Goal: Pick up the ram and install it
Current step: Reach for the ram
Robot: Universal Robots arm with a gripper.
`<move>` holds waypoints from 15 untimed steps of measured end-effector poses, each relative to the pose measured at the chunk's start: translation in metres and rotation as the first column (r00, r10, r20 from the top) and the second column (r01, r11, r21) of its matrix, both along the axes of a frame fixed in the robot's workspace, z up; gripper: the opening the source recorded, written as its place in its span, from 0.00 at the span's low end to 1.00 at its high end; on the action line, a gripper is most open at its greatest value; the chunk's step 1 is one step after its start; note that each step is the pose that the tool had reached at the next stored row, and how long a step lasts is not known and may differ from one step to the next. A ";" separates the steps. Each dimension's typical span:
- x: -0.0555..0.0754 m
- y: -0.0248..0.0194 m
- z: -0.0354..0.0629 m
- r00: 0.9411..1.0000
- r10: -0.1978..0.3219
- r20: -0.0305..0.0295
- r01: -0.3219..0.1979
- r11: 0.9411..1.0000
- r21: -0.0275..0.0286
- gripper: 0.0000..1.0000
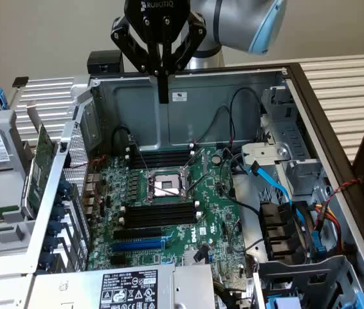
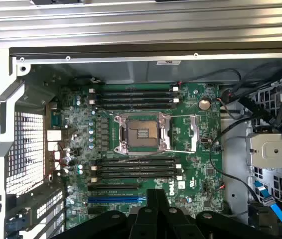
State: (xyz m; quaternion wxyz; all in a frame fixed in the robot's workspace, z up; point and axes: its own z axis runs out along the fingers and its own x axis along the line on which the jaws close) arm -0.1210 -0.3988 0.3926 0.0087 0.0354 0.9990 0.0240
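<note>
So in the exterior view the gripper hangs high over the far wall of the open case. Its fingers are clenched tight together with nothing between them as far as I can see, and ROBOTIQ is printed right across its body. Below it the motherboard lies flat on the case floor with the CPU socket in the middle and 2 banks of black slots, 1 on each side of it, all looking bare. There's a DELL logo toward the board edge nearest the power supply, which carries a black label with print too small to read. Where the ram is I honestly can't tell. Wrist view: the clenched fingertips sit in front of the board, the blue slot close by, DELL readable again. My read is the pick hasn't started. A grab would need those fingers parted first, and seating calls for lining the stick up square with 1 slot.
</note>
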 end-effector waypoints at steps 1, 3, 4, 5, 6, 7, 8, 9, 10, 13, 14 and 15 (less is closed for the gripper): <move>0.000 0.0000 0.0000 1.000 0.000 0.000 0.000 1.000 0.000 0.10; 0.000 0.0000 0.0000 1.000 0.000 -0.001 0.000 1.000 0.000 0.10; 0.000 0.0000 0.0000 1.000 0.000 -0.001 0.000 1.000 0.000 0.10; 0.000 0.0000 0.0000 1.000 0.000 -0.001 0.000 1.000 0.000 0.10; 0.000 0.0000 0.0000 1.000 0.000 -0.001 0.000 1.000 0.000 0.10; 0.000 0.0000 0.0000 1.000 0.000 -0.002 0.000 1.000 0.000 0.10; 0.000 0.0000 0.0000 1.000 0.000 -0.002 0.000 1.000 0.000 0.10; 0.000 0.0000 0.0000 1.000 0.000 -0.002 0.000 1.000 0.000 0.10; 0.000 0.0000 0.0000 1.000 0.000 -0.002 0.000 1.000 0.000 0.10; -0.001 0.0000 0.0000 1.000 0.000 -0.003 0.000 1.000 0.000 0.10; -0.002 0.0001 0.0000 1.000 0.000 -0.003 0.000 1.000 0.000 0.10; -0.003 0.0000 0.0000 1.000 0.000 -0.004 0.000 1.000 0.000 0.10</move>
